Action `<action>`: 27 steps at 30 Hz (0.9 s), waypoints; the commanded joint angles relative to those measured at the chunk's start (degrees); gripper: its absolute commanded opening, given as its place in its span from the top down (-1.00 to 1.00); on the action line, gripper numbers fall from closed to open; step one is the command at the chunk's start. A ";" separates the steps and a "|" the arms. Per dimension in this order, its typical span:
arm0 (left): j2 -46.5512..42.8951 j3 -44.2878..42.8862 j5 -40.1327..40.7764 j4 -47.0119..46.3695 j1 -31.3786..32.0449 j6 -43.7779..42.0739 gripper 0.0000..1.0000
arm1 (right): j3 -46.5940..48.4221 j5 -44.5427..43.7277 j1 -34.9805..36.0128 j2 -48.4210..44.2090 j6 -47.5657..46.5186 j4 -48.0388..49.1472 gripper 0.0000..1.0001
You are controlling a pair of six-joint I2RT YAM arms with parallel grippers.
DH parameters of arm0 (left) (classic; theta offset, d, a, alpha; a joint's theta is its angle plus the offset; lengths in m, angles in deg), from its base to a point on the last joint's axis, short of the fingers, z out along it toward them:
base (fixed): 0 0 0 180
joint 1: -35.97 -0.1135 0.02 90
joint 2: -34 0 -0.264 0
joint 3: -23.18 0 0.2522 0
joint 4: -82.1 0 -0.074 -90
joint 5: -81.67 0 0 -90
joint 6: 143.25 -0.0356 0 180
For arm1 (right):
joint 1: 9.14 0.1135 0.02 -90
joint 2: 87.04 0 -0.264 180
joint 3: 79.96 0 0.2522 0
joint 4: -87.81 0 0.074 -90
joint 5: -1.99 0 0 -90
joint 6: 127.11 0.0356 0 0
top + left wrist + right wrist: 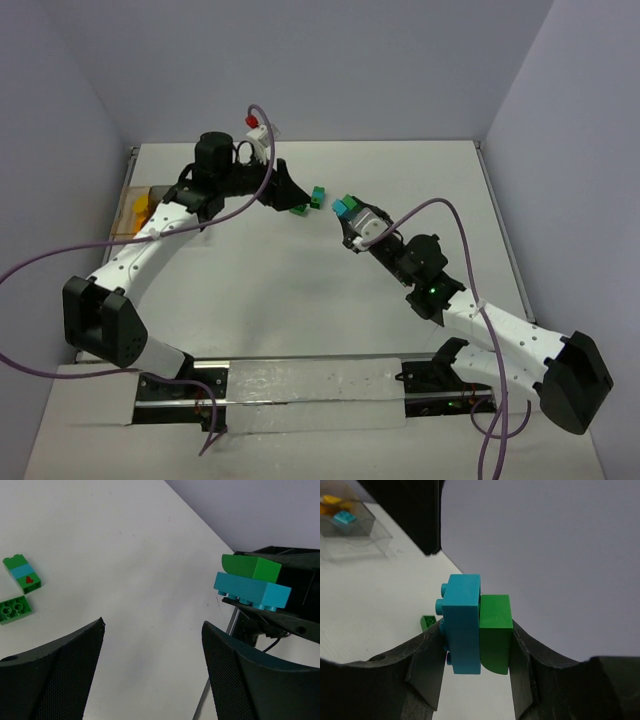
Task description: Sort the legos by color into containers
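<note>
- Top view: my left gripper (pixel 296 200) hangs wide open and empty over the middle of the white desk (pixel 300 300), just beside two green bricks (pixel 318 195). My right gripper (pixel 348 213) faces it from the right. It is closed on a teal brick (pixel 341 209) and a green piece (pixel 349 200), both held off the desk. Trays (pixel 140 210) showing orange and yellow inside sit at the desk's left edge.
- Left wrist view: my spread fingers (pixel 60 670) frame bare desk. A banded green brick (pixel 22 573) and a two-stud green brick (pixel 15 609) lie to the left. At right, the teal brick and green piece sit stacked in the right gripper.
- Right wrist view: the teal brick and green piece are pinched side by side between my fingers. At far left, a clear tray (pixel 355 542) holds a teal lego (pixel 344 517) and yellow pieces (pixel 330 500). A small green brick (pixel 427 622) lies on the desk.
</note>
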 commanded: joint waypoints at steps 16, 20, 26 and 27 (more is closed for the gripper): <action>-4.42 -5.74 -4.31 12.28 9.69 -9.62 -0.72 | 3.69 0.67 0.85 -1.29 10.71 -8.63 1.00; -3.22 -7.19 -2.43 13.54 11.41 -9.54 -0.72 | 4.31 1.12 0.77 -0.82 10.44 -8.80 1.00; 0.24 -10.88 1.34 16.01 12.47 -9.98 -0.73 | 5.10 1.73 0.77 -0.13 10.22 -9.59 1.00; 0.79 -11.51 1.72 16.51 12.68 -10.19 -0.74 | 5.18 2.06 0.77 -0.13 10.18 -9.93 1.00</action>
